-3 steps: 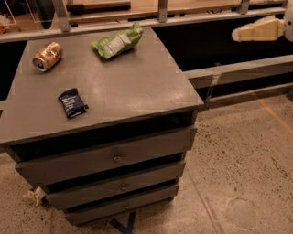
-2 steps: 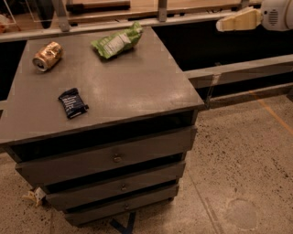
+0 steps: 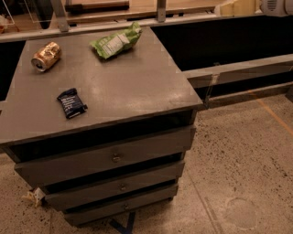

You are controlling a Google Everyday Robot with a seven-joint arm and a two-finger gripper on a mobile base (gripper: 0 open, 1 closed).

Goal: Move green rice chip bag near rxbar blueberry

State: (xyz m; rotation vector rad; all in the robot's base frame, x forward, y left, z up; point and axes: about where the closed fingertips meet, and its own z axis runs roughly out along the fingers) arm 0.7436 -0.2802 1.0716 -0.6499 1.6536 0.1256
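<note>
The green rice chip bag lies crinkled at the far middle of the grey cabinet top, its white label panel facing up. The rxbar blueberry, a small dark navy wrapper, lies flat near the front left of the same top. My gripper is at the upper right edge of the view, cream-coloured and partly cut off. It hangs well to the right of the bag and beyond the cabinet, touching nothing.
A dented gold can lies on its side at the far left of the top. The cabinet has three drawers below. A dark low shelf runs to the right, over speckled floor.
My gripper has risen and moved left along the top right of the view, and now sits mostly past the upper edge. The bag, bar and can lie where they were.
</note>
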